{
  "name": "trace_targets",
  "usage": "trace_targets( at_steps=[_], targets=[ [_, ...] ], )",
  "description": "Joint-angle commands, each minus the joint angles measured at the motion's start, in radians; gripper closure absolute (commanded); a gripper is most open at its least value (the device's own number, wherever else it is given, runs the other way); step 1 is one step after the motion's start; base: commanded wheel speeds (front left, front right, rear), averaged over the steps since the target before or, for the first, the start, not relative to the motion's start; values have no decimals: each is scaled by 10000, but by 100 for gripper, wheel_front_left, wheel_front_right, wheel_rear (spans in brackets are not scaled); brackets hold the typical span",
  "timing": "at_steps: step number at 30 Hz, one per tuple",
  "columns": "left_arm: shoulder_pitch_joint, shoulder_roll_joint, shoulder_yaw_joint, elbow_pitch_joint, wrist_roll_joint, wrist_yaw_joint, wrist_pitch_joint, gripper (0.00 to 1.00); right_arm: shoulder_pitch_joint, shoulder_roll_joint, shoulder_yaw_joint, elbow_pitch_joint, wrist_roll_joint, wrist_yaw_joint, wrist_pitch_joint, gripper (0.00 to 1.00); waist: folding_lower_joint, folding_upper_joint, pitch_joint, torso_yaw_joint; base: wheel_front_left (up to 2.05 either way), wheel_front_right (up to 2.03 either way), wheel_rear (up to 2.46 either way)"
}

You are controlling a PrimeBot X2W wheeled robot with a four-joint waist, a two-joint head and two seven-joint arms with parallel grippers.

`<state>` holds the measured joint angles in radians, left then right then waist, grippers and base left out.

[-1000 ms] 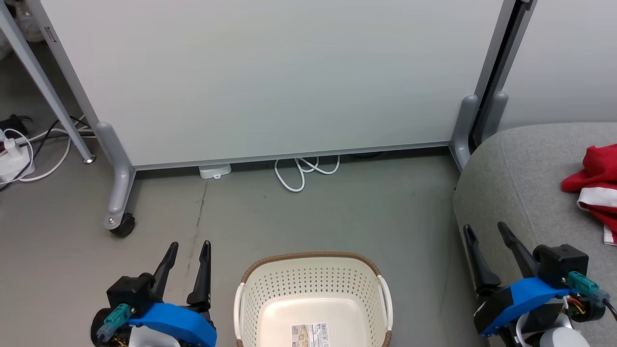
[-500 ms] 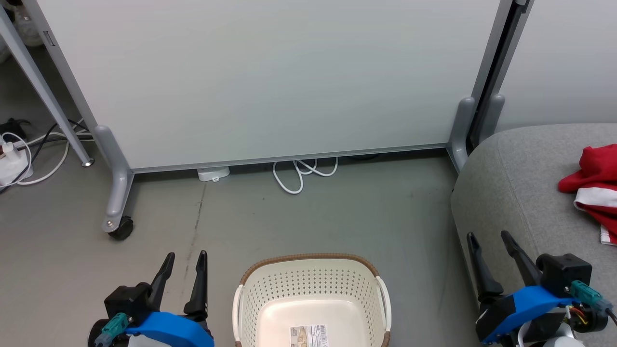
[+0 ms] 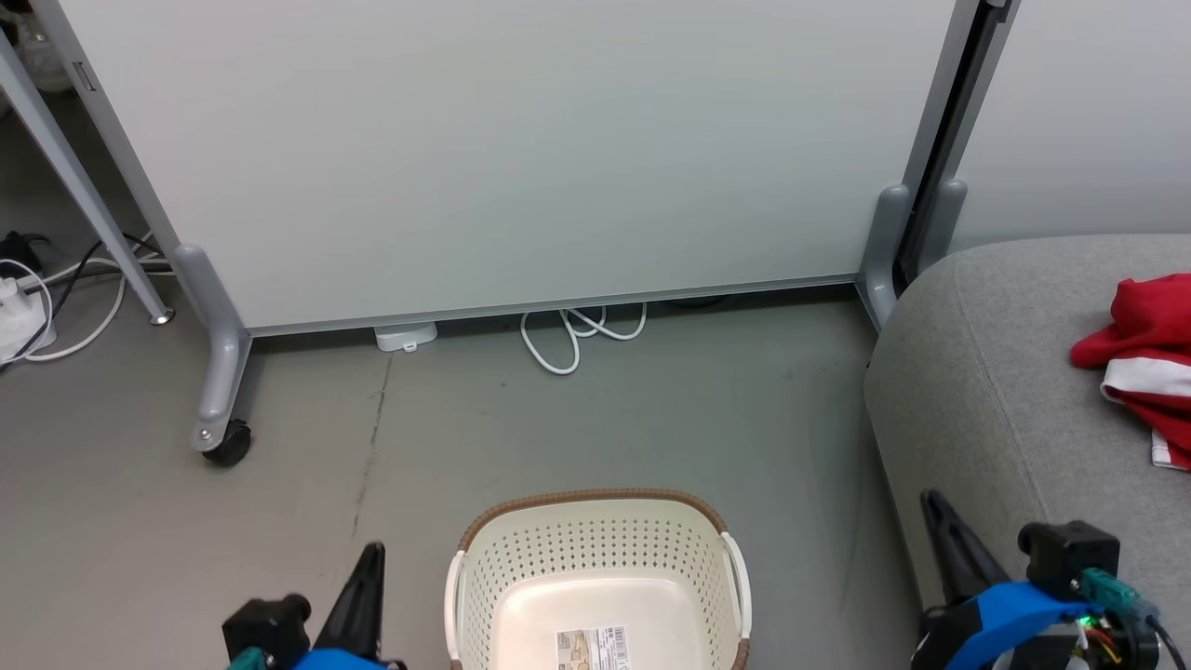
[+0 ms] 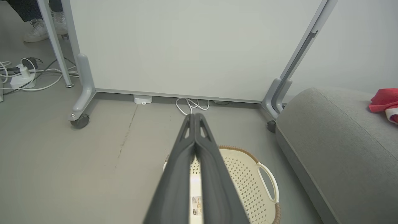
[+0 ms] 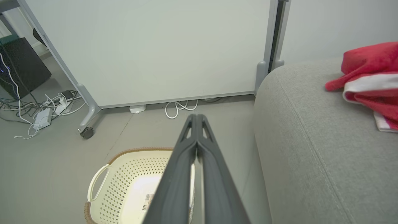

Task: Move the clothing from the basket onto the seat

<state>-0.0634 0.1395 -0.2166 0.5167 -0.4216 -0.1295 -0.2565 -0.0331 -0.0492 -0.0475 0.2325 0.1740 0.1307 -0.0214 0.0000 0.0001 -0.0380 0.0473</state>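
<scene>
Cream perforated plastic basket (image 3: 595, 544) empty; red white-banded clothing (image 3: 1144, 354) on grey woven seat (image 3: 1005, 391) beside basket. Left claw (image 3: 374, 551), right claw (image 3: 933, 507) closed, empty; park clear.

readable text: none | paper label (image 3: 595, 649): print too small | on: basket (image 3: 595, 538) bottom

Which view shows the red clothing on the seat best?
Right wrist view: the clothing is largest and closest there. Head view shows it smaller, at the right edge; left wrist view, just a small corner.
</scene>
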Motion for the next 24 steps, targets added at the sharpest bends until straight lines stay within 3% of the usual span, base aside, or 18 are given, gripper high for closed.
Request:
trace_targets(
  at_steps=[1, 6, 24],
  targets=[
    [58, -14, 10, 43, -33, 0, 12, 100, 22, 4, -10, 70, 37, 0, 13, 100, 0, -1, 1, -1, 0, 0, 0],
    [458, -140, 41, 363, -159, 0, 59, 100, 227, 32, -12, 487, 185, 0, 72, 100, 0, -1, 6, -8, 0, 0, 0],
    [210, -314, 817, -375, -2914, -3, 916, 100, -32, 19, -167, 377, 3520, 0, 374, 100, 0, -1, 65, -76, 0, 0, 0]
  ],
)
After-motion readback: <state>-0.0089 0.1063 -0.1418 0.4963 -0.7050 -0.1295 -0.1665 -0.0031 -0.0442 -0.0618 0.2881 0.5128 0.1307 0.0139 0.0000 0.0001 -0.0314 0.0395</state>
